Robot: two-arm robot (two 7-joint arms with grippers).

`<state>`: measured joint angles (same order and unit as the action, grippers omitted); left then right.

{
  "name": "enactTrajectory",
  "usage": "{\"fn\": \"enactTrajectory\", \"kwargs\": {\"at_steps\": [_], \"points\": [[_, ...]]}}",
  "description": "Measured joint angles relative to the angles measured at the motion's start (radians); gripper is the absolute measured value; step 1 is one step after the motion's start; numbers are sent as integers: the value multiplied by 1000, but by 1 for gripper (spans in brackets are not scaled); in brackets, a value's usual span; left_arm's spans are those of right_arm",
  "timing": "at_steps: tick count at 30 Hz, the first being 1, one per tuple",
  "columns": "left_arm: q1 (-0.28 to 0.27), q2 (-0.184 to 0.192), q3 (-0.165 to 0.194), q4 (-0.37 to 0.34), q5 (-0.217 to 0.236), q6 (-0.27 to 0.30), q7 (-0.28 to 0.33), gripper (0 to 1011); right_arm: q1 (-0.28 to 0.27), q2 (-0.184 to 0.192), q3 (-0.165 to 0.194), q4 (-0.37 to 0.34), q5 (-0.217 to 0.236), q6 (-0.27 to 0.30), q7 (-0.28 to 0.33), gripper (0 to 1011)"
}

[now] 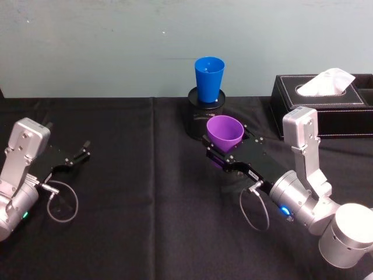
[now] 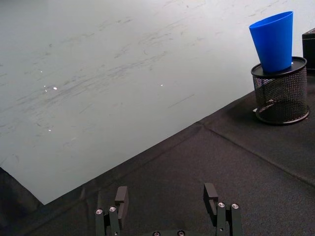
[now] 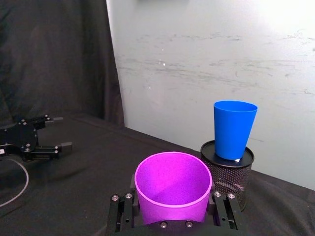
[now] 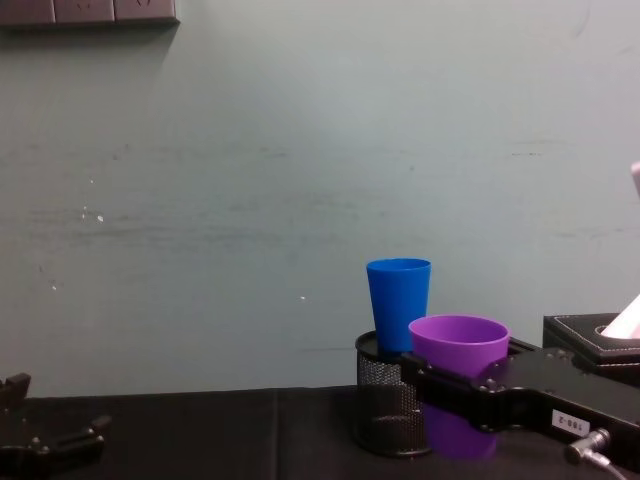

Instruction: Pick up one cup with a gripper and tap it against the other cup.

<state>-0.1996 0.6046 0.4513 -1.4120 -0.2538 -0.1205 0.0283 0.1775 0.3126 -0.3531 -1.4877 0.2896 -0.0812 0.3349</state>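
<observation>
Small white label (image 4: 567,423) on right gripper (image 4: 458,368), print illegible.

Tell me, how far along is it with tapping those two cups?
Done: the right hand grips the purple tapered plastic tumbler. In hand: it sits near the tall blue plastic tumbler on the black wire-mesh holder. Left: the tap itself; the cups are apart. The left hand rests open, far left.

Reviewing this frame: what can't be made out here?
- Purple cup midsection: chest view, covered by the right pincer shut on it.
- Mesh holder's right side: chest view, behind the purple cup.
- Tissue box: chest view, cut by the right edge.
- Left pincer body: left wrist view, cut by the bottom edge.
</observation>
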Motion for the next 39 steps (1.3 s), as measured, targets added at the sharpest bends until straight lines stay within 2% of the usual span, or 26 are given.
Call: {"fn": "enactTrajectory", "kwargs": {"at_steps": [18,27,32,39], "points": [[0,0,0,0,0,0,0,1000,5,-4,2,4,-1,0,2,734],[0,0,0,0,0,0,0,1000,75,-47,15,71,7,20,14,734],[0,0,0,0,0,0,0,1000,159,-91,9,164,15,58,15,734],[0,0,0,0,0,0,0,1000,226,-131,3,232,1,96,-16,734]]}}
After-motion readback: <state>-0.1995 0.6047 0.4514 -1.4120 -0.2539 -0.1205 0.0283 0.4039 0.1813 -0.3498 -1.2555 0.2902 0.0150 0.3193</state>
